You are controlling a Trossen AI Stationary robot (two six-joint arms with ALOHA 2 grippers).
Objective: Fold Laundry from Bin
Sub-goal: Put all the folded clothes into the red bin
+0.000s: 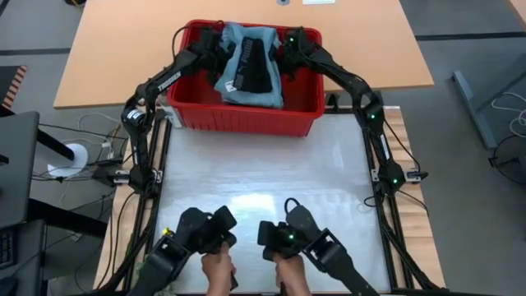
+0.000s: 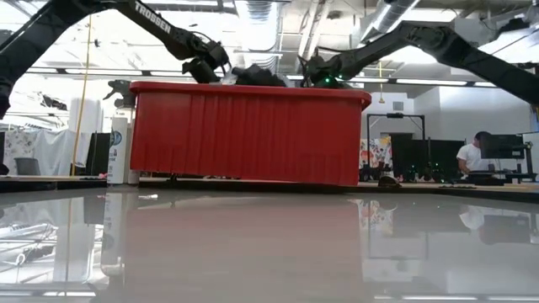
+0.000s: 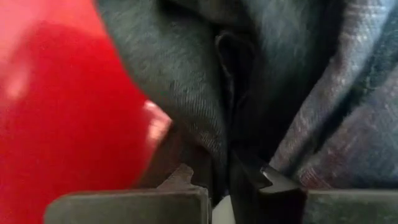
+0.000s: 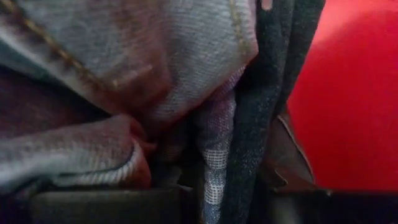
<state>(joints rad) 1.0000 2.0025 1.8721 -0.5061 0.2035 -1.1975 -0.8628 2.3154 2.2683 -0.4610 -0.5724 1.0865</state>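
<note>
The red bin stands at the table's far edge. The laundry is heaped in it: light blue cloth with black cloth on top. My left gripper is shut and reaches into the bin's left part, close to dark grey cloth beside the red wall. My right gripper reaches into the bin's right part, its fingers a little apart. Grey-blue stitched cloth and dark cloth fill its view. My left gripper's shut fingertips stand at a dark fold of the laundry, slanting down from the bin's left side; I cannot tell whether they touch it. My right gripper slants down from the bin's right side. A pale checked fold and a dark fold lie in the narrow gap between its fingers. I cannot tell whether it grips them.
Pale table top lies bare between the bin and the near edge. A person's hands work two control arms at the near edge. A wooden table stands behind the bin. A white bottle stands left of the bin.
</note>
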